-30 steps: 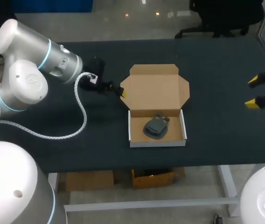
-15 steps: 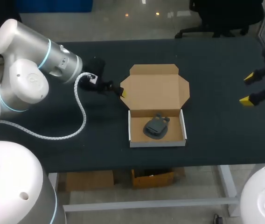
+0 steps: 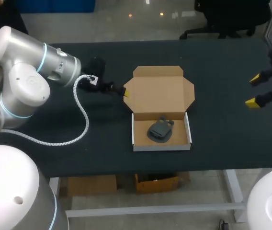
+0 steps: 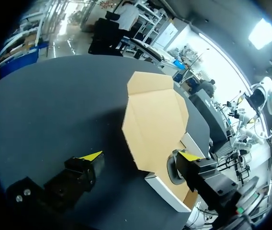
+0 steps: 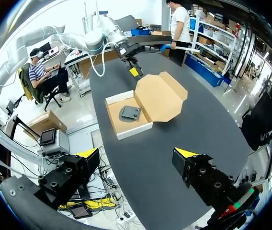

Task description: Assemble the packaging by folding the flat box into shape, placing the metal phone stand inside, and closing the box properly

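Note:
The cardboard box (image 3: 161, 110) lies mid-table with its brown lid (image 3: 158, 90) folded back flat and its white-walled tray (image 3: 134, 132) toward the front. A dark metal phone stand (image 3: 161, 129) rests inside the tray. My left gripper (image 3: 120, 91) is open at the lid's left edge, low over the table. In the left wrist view, the lid (image 4: 155, 117) lies between and ahead of the left gripper (image 4: 141, 155), and the stand (image 4: 171, 168) peeks out by one finger. My right gripper (image 3: 254, 91) is open at the far right, well away from the box (image 5: 143, 103).
The dark table (image 3: 222, 129) runs wide on both sides of the box. A white coiled cable (image 3: 83, 120) hangs from my left arm over the table's left part. In the right wrist view my left gripper (image 5: 133, 68) shows beyond the box.
My right gripper has come a little inward from the table's right edge and turned slightly. The left arm has shifted slightly; the box and stand have not moved.

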`<control>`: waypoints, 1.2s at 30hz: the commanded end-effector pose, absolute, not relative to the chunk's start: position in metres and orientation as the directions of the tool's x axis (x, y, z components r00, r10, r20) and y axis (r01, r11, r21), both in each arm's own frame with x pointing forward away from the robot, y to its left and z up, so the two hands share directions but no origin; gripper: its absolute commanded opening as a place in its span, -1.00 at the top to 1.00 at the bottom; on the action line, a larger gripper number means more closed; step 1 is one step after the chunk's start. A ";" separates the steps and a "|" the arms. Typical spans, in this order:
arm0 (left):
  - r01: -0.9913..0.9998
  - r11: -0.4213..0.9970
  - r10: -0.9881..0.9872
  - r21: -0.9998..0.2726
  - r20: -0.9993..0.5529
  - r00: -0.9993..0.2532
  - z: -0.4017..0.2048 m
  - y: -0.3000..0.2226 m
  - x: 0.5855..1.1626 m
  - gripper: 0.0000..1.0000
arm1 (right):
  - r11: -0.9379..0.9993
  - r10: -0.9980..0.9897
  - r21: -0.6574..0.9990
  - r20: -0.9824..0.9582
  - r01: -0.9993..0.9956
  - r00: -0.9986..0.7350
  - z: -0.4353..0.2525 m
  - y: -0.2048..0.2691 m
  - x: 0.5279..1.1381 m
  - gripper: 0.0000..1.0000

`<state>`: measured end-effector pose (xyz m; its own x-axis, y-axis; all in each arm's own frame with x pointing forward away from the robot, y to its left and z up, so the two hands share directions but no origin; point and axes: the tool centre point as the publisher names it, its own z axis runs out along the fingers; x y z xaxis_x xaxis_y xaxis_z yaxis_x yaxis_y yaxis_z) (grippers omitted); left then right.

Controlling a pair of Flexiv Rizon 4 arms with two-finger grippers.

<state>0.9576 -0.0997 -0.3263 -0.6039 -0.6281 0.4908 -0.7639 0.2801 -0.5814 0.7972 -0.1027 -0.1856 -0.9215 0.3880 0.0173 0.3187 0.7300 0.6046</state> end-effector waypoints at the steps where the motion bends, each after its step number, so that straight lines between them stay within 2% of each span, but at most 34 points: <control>1: -0.753 0.268 -0.582 -0.601 0.522 -0.624 -0.336 -0.101 0.964 -1.00 | 0.727 0.376 0.612 0.026 0.312 -0.926 -0.183 -0.102 0.800 -1.00; 25: -0.736 0.275 -0.408 -0.618 0.619 -0.672 -0.347 -0.134 0.984 -1.00 | 0.748 0.353 0.596 0.017 0.293 -0.935 -0.178 -0.094 0.814 -1.00; 27: -0.734 0.276 -0.387 -0.620 0.628 -0.676 -0.348 -0.135 0.984 -0.93 | 0.749 0.352 0.594 0.017 0.293 -0.936 -0.178 -0.093 0.815 -1.00; 28: -0.730 0.281 -0.375 -0.622 0.629 -0.681 -0.348 -0.135 0.984 -0.83 | 0.750 0.352 0.592 0.017 0.293 -0.936 -0.177 -0.092 0.816 -1.00; 33: -0.717 0.309 -0.327 -0.625 0.639 -0.697 -0.348 -0.136 0.983 -0.76 | 0.755 0.352 0.586 0.015 0.293 -0.936 -0.176 -0.091 0.818 -1.00; 36: -0.707 0.333 -0.302 -0.624 0.639 -0.707 -0.348 -0.139 0.982 -0.63 | 0.758 0.352 0.583 0.011 0.292 -0.936 -0.174 -0.089 0.820 -1.00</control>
<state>0.9742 -0.1378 -0.3474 -0.7058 -0.3397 0.6217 -0.7082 0.3166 -0.6310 0.8179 -0.0905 -0.1765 -0.9349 0.3549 0.0058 0.2903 0.7551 0.5878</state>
